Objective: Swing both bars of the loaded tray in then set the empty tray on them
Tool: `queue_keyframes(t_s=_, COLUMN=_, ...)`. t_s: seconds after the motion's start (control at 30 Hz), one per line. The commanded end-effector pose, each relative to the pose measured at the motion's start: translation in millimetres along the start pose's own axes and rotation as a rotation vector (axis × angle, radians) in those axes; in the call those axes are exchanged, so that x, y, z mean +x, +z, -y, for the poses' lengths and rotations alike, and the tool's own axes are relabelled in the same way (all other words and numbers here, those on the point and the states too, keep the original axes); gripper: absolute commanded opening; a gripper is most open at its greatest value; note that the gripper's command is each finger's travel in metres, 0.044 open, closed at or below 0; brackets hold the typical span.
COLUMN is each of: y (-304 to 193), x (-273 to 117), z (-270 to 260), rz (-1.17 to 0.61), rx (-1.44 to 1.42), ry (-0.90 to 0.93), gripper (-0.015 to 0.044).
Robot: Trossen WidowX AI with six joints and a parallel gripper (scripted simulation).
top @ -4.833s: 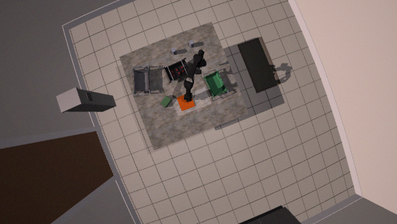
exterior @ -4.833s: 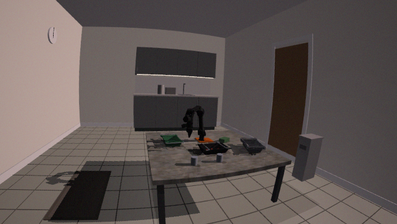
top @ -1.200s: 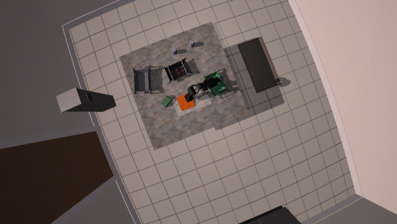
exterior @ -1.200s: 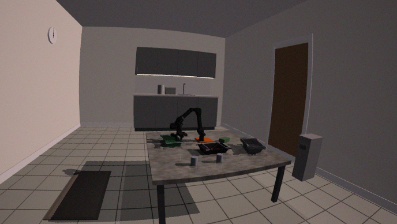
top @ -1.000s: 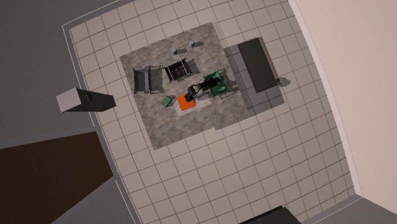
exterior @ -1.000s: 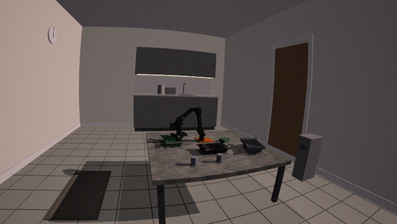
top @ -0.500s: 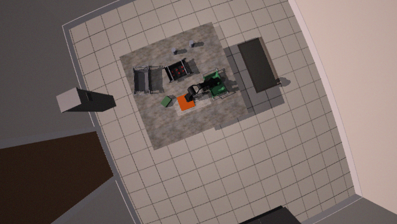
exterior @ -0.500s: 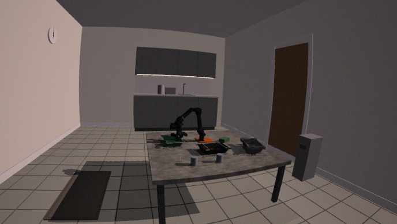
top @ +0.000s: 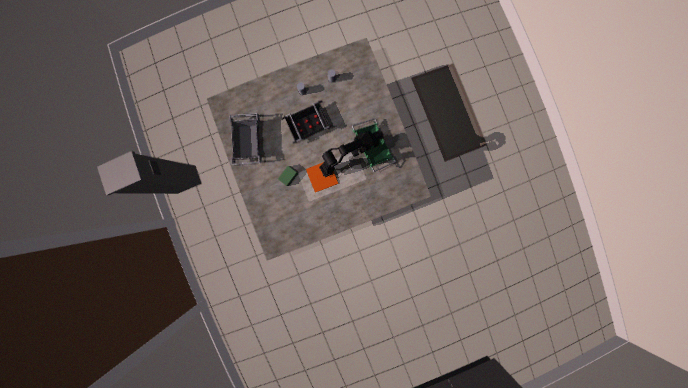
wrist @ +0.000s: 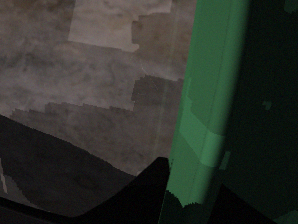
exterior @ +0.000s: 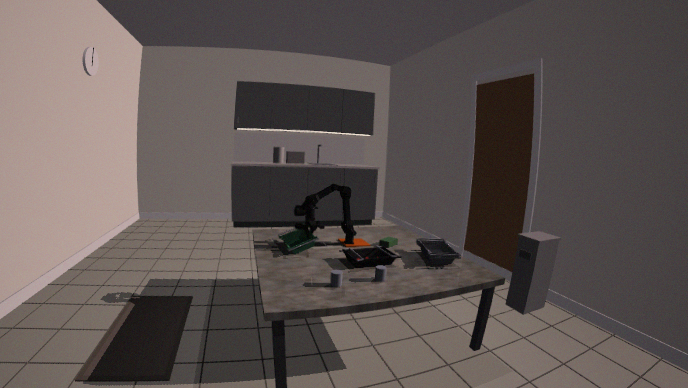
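The loaded tray (top: pixel 313 131) (exterior: pixel 372 262) is black with several red blocks and stands on the table. Its two wire bars appear to lie across its top, one near each end. The empty green tray (top: pixel 381 156) (exterior: pixel 295 243) (wrist: pixel 215 75) is to one side of it, nearer the arm, and looks tilted in the exterior view. Its bars stick out at its ends. My gripper (exterior: pixel 310 233) (wrist: pixel 173 168) is shut on the green tray's side wall, with one finger on each side of it. The arm hides part of this tray in the top view.
An empty grey tray (top: pixel 245 140) (exterior: pixel 438 252) stands beyond the black one. A green block (top: pixel 288 176) (exterior: pixel 389 242) lies near the orange plate (top: pixel 322 181) (exterior: pixel 361 242) at the arm's base. Two grey cylinders (top: pixel 301 88) (top: pixel 332 76) stand beyond the black tray.
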State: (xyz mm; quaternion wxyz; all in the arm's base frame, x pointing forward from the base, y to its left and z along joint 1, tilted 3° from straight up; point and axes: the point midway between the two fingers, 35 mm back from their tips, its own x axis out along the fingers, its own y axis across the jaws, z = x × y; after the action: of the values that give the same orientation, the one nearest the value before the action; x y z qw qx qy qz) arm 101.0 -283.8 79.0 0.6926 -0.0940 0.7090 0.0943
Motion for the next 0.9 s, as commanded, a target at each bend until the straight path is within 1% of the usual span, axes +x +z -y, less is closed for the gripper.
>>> queue_keyframes(t_s=0.0, y=-0.3, x=-21.6, z=-4.6, rz=-0.001, rx=0.0, ry=0.015, gripper=0.0)
queue_keyframes(t_s=0.1, y=-0.4, x=-29.9, z=-5.6, rz=-0.001, rx=0.0, ry=0.016, gripper=0.0)
queue_keyframes(t_s=0.53, y=-0.3, x=-31.6, z=-4.5, rz=-0.001, rx=0.0, ry=0.015, gripper=0.0)
queue_keyframes(t_s=0.87, y=0.9, x=-61.6, z=12.5, rz=0.0, rx=0.0, ry=0.002, gripper=0.0)
